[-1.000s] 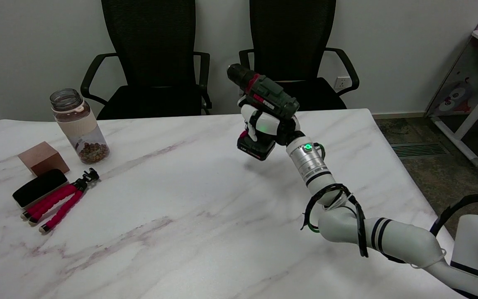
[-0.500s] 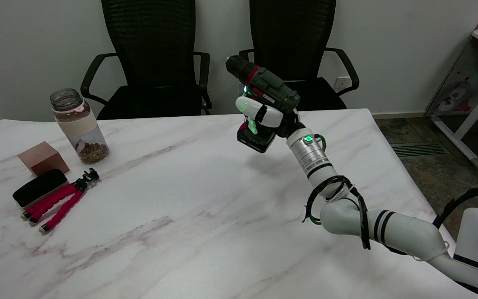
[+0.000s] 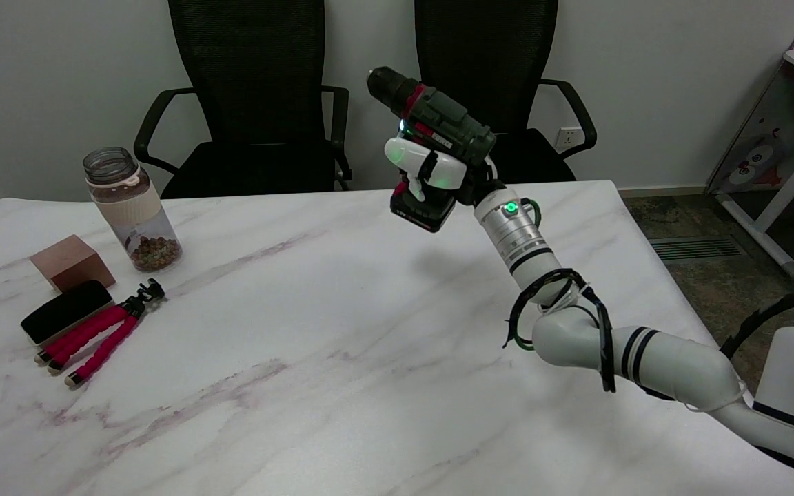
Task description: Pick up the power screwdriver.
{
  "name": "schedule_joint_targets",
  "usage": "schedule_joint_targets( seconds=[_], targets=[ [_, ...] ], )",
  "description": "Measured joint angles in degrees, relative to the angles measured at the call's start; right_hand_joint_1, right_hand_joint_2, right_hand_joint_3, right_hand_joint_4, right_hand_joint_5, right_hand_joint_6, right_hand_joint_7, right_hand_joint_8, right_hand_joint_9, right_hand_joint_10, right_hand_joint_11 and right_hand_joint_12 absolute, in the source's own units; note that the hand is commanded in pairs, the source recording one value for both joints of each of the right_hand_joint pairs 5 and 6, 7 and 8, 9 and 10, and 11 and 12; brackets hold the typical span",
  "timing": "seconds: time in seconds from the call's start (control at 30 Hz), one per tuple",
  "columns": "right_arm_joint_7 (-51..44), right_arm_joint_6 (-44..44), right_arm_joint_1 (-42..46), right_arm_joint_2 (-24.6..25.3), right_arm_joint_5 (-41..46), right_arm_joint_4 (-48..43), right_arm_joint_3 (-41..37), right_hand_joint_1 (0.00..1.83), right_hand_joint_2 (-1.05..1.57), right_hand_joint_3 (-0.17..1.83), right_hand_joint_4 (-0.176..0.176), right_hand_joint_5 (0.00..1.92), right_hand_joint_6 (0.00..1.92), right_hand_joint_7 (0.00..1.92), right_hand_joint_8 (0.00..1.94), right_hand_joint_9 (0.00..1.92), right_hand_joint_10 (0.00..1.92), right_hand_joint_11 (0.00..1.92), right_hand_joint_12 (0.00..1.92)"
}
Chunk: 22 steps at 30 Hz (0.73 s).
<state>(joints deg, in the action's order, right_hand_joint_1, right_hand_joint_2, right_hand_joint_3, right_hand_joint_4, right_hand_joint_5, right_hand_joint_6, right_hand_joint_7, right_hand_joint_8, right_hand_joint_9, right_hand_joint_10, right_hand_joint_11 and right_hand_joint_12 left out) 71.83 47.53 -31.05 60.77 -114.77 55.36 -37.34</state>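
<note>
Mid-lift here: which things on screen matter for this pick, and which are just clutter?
Job:
- power screwdriver, held off the table
- right hand, gripping its handle

Lying about, all at the table's left:
- jar
- wooden block
- black case
- pink-legged mini tripod

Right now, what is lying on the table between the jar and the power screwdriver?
Nothing: in the head view, only bare marble table shows between the jar and the power screwdriver, which the right hand holds in the air.
</note>
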Motion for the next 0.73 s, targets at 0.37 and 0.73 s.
schedule_joint_targets(
  seconds=[0.37, 0.73],
  targets=[
    [0.0, -1.4, -2.7, -2.1, -0.5, 2.1, -0.3, 0.84, 0.44, 0.61, 0.176, 1.67, 1.67, 1.67, 1.67, 1.84, 1.84, 1.92, 1.92],
    [-0.2, -2.6, -3.7, -2.9, -0.6, 5.0, -0.4, 0.83, 0.51, 0.60, 0.175, 1.65, 1.65, 1.65, 1.65, 1.85, 1.85, 1.92, 1.92]
  ],
)
